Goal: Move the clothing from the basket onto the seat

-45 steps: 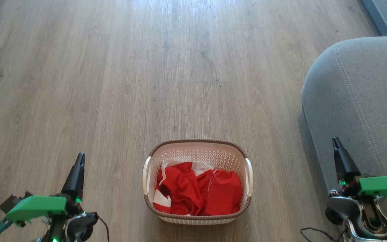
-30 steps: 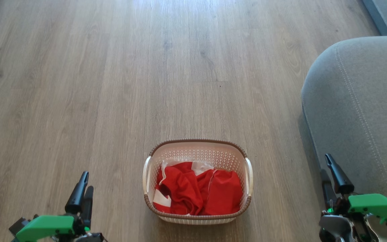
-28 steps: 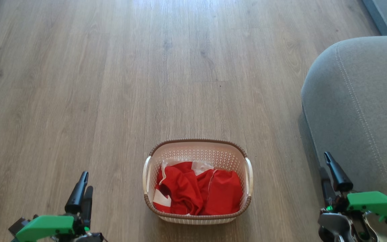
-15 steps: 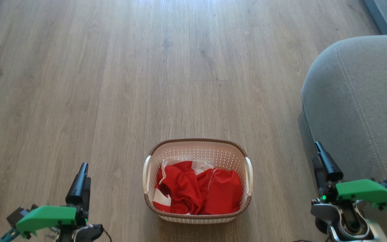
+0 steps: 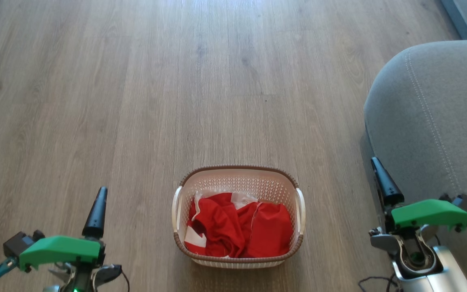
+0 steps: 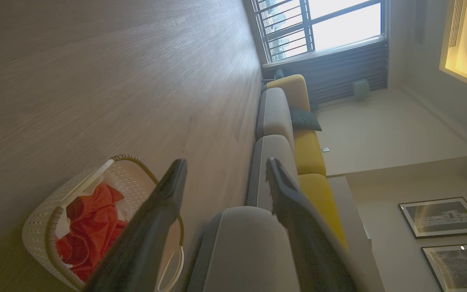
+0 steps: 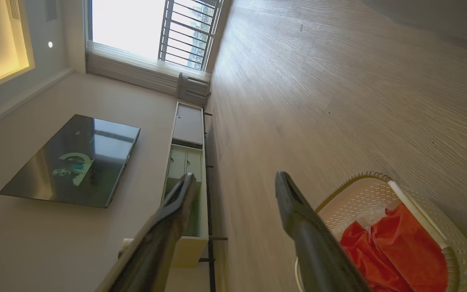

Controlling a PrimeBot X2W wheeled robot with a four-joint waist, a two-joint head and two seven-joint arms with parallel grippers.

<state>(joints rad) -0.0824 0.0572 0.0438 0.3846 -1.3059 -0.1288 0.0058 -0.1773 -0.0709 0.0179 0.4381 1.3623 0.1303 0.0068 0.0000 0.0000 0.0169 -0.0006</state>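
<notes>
- The clothing (image 5: 239,231) lies crumpled in the bottom of the basket (image 5: 237,167): bright red fabric with white patches at its left edge and along its far side, all of it below the rim.
- The basket stands upright on the wooden floor (image 5: 136,101), low in the middle of the head view, with a pale handle on each side.
- The seat (image 5: 432,121), grey with double lines of light stitching, fills the right side of the head view. It is apart from the basket, with a strip of floor between them, and nothing red lies on it.
- The left gripper (image 6: 226,162) sits at the lower left of the head view, over the floor and well apart from the basket. In its own wrist view its jaws stand wide apart with nothing between them.
- The right gripper (image 7: 234,175) sits at the lower right of the head view, just beside the seat's front. Its jaws are likewise spread and hold nothing.
- Further off, the left wrist view shows a window (image 6: 318,24) and framed pictures (image 6: 444,217); the right wrist view shows a television (image 7: 71,162) above a low cabinet (image 7: 187,129).
</notes>
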